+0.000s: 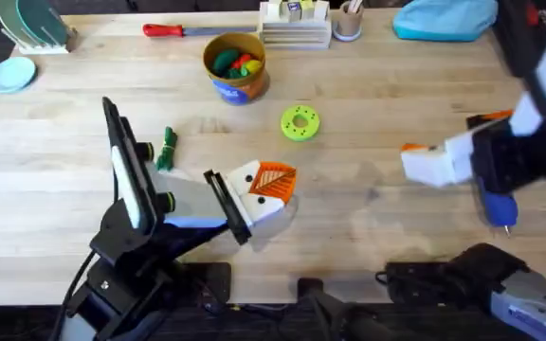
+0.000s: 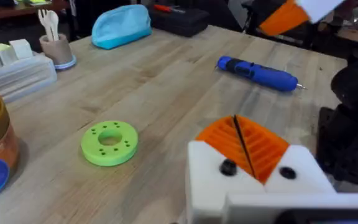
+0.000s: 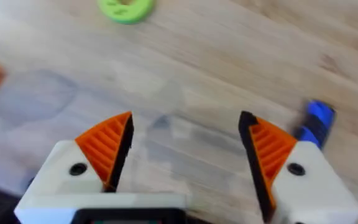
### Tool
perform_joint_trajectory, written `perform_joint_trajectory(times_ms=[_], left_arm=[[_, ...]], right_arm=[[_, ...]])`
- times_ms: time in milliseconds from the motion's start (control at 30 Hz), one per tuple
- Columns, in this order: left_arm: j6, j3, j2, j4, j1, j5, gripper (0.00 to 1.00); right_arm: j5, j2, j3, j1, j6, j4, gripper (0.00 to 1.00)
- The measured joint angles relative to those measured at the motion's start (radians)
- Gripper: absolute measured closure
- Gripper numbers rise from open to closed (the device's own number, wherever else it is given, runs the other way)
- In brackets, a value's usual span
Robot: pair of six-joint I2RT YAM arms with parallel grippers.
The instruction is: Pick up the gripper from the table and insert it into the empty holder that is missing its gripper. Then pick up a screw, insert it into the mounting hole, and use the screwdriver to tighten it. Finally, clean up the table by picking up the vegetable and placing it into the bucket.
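Overhead view: left gripper (image 1: 271,182) sits mid-bench with its pads pressed together, holding nothing I can see. Right gripper (image 3: 185,146) hovers wide open and empty by the screwdriver (image 2: 257,72), probably lining up a grab; vegetable (image 1: 166,149) isn't yet in the bucket (image 1: 236,68).

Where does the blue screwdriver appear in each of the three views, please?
Overhead: the blue screwdriver lies far right, partly under the right arm.
Left wrist: on bare wood beyond the green disc.
Right wrist: its blue end peeks beside the right pincer.
Shared landmark: the green disc.
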Motion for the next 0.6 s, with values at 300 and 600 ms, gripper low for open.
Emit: perform_joint_trajectory(times_ms=[300, 600], left_arm=[[0.0, 0.0, 0.0, 0.0, 0.0, 0.0, 0.996], [0.0, 0.0, 0.0, 0.0, 0.0, 0.0, 0.996]], right_arm=[[0.057, 0.289, 0.0, -0.534, -0.156, 0.023, 0.01], [-0.007, 0.507, 0.0, -0.924, -0.353, 0.095, 0.009]])
